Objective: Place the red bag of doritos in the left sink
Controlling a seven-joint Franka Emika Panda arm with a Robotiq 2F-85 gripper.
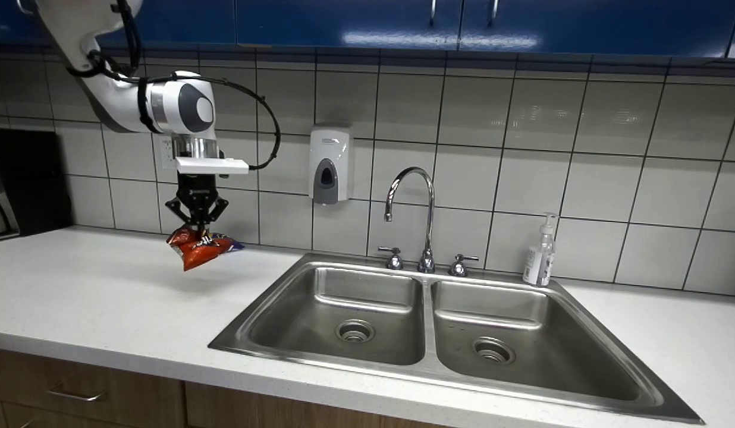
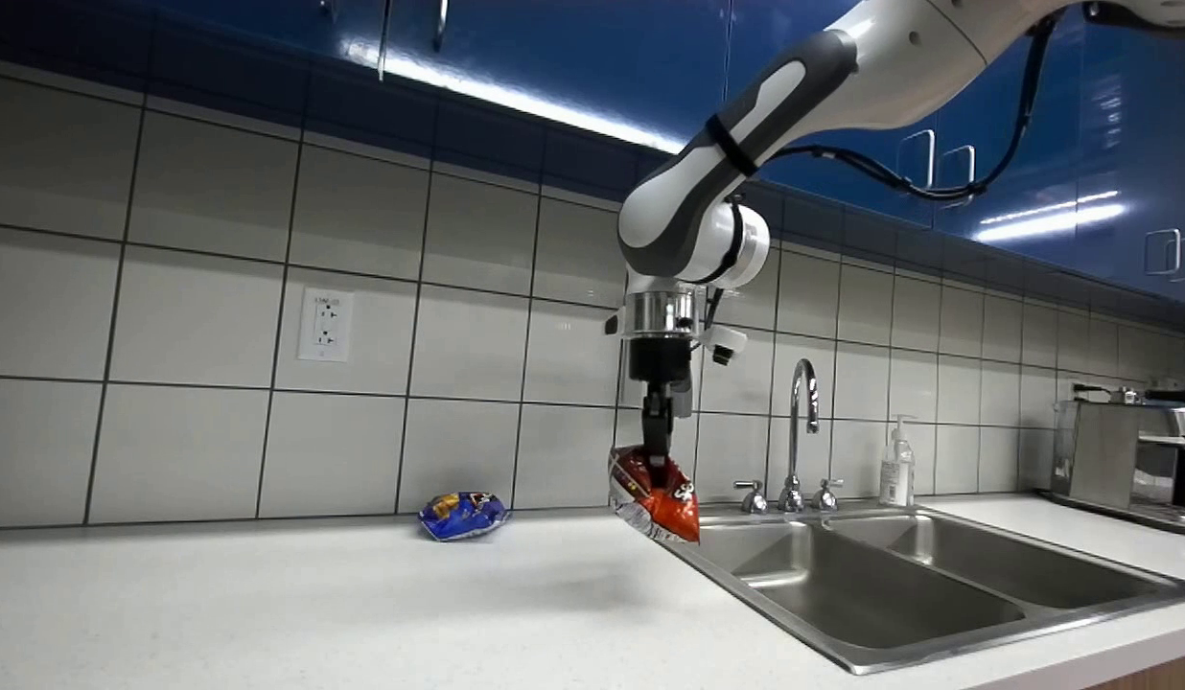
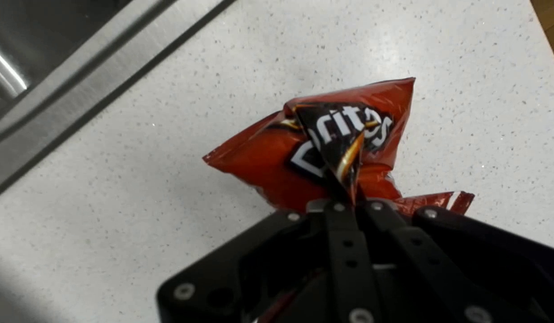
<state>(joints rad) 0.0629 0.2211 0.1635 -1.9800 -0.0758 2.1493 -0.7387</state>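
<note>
My gripper (image 1: 198, 228) is shut on the red bag of doritos (image 1: 201, 254) and holds it above the white counter, beside the sink. In both exterior views the bag hangs from the fingertips (image 2: 657, 471), and the bag's red front (image 2: 677, 516) is tilted. In the wrist view the fingertips (image 3: 352, 207) pinch a fold of the crumpled bag (image 3: 277, 175); the pinched part is hidden. The left sink (image 1: 296, 333), with its round drain, is the basin nearer the bag. It also shows in an exterior view (image 2: 832, 585). Part of a basin (image 3: 30, 40) shows in the wrist view's top left corner.
A small blue bag (image 2: 463, 517) lies on the counter by the tiled wall. The faucet (image 1: 430, 220) stands behind the sink divider. The right basin (image 1: 534, 345) adjoins the left one. A soap bottle (image 1: 540, 255) stands behind it. A soap dispenser (image 1: 330, 163) hangs on the wall.
</note>
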